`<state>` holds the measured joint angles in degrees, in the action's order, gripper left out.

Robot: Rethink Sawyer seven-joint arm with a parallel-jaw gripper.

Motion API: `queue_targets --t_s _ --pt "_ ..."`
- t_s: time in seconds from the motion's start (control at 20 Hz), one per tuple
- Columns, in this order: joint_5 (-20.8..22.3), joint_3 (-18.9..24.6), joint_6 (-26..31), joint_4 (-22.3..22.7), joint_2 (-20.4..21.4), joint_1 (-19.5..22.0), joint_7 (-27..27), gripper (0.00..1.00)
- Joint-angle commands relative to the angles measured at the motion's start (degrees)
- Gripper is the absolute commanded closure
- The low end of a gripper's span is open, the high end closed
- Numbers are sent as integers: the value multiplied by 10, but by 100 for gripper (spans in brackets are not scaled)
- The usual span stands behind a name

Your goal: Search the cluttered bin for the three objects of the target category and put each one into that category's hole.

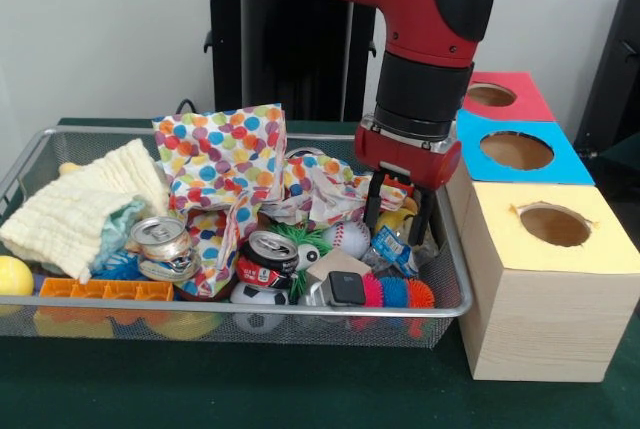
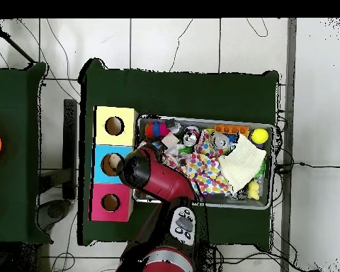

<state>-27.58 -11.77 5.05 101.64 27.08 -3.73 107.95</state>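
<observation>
The bin point(image 1: 250, 306) is a wide wire-mesh basket full of clutter; it also shows in the overhead view point(image 2: 229, 206). My gripper point(image 1: 400, 211) hangs low over the bin's right end, by the boxes. It is open, with its fingers point(image 1: 372, 204) straddling a small yellow toy point(image 1: 393, 219) without closing on it. Below it lie a blue packet point(image 1: 392, 247) and a baseball point(image 1: 345, 237). Three hole-topped wooden boxes stand to the right: yellow point(image 1: 555, 224), blue point(image 1: 515, 149) and red point(image 1: 492, 96). In the overhead view the arm point(image 2: 155, 177) hides the gripper.
The bin also holds polka-dot paper point(image 1: 225, 164), a cream cloth point(image 1: 85, 204), two crushed cans point(image 1: 160, 239) point(image 1: 265, 254), a soccer ball point(image 1: 255, 294), a yellow ball point(image 1: 12, 274), an orange tray point(image 1: 105, 289) and a spiky toy point(image 1: 395, 292). The boxes touch the bin's right side.
</observation>
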Motion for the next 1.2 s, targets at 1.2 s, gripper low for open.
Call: queue_targets --t_s 1.2 --pt "15 75 -5 34 -55 24 99 0"
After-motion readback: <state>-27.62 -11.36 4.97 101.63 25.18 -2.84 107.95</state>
